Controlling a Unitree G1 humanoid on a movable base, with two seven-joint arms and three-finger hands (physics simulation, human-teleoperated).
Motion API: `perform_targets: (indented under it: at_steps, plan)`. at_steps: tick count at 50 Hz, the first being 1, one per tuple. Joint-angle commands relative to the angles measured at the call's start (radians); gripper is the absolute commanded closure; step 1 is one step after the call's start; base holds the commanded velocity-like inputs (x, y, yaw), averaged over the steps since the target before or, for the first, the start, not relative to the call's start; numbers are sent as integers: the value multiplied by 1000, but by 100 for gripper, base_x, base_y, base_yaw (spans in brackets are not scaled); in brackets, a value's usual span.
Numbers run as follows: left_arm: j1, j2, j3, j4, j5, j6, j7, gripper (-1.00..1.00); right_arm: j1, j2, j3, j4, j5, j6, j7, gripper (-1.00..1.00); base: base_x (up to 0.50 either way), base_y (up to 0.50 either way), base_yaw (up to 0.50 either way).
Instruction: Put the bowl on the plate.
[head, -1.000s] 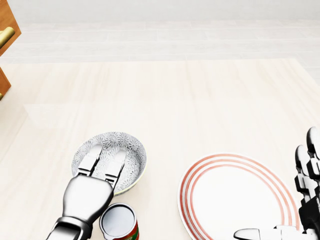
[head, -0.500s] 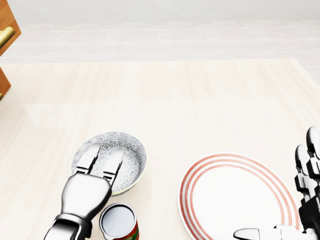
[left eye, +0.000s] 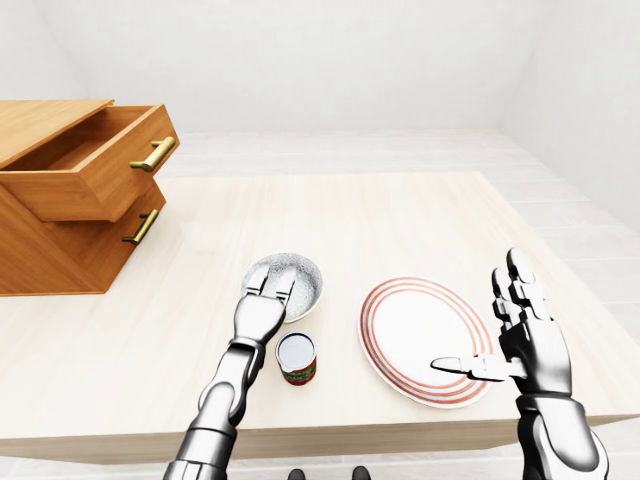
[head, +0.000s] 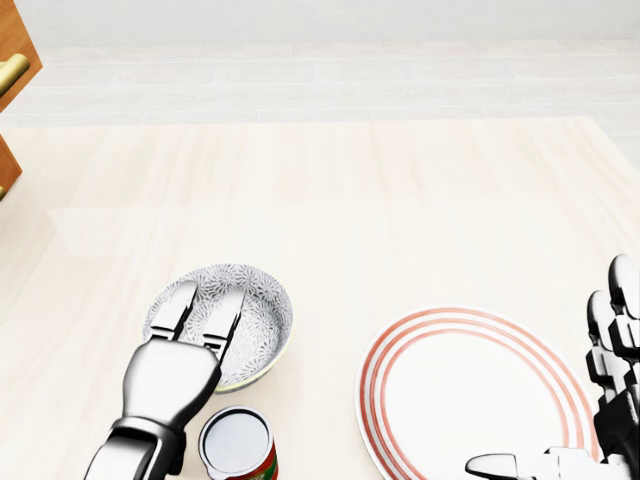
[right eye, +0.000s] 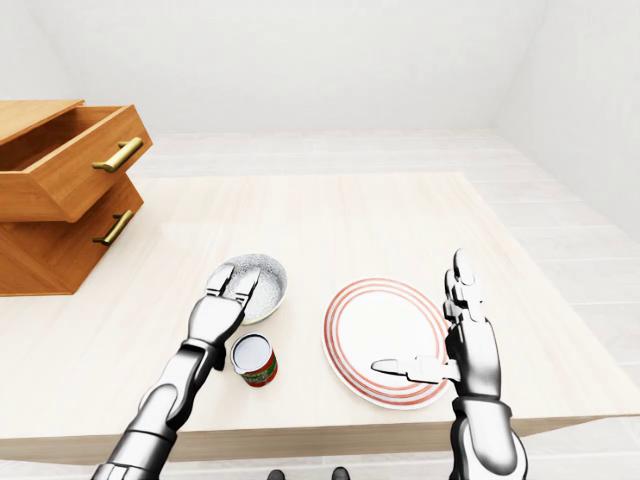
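The bowl (head: 262, 310) sat on the bench (head: 400, 200) at the lower left of the head view, well apart from the red-ringed plate (head: 475, 390) at the lower right and just above a small can (head: 238, 443). It looked like a glazed ceramic piece: stiff, smooth, probably slippery and liable to chip if dropped, yet light enough for one hand. The rim seemed the sensible place to pinch it, fingers inside and thumb outside the wall on the side facing the robot.

The left hand (head: 185, 350) lay over that side, its two visible fingers stretched flat across the rim into the hollow and not curled round anything. The thumb was hidden, so whether it touched the outer wall could not be told. The right hand (left eye: 525, 330) stood open beside the plate's right edge, fingers upright, thumb reaching over the rim.

Compared with a second earlier, the left hand had shifted a little to the left and its fingers angled slightly more upright in the head view. The right hand sat marginally lower. Bowl, plate and can had not moved.
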Motion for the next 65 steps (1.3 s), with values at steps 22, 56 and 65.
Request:
perform_targets:
  at_steps: [22,56,65]
  plan:
    - [-18,13,-13,155,68,0,83,-100,3,-3,1,8,6,-8,-3,-100,0,0,0]
    - [4,21,-21,125,62,0,73,100,5,2,-9,-20,6,9,2,-100,0,0,0]
    - [18,20,-25,127,73,0,86,100,11,8,-17,-26,14,0,4,-100,0,0,0]
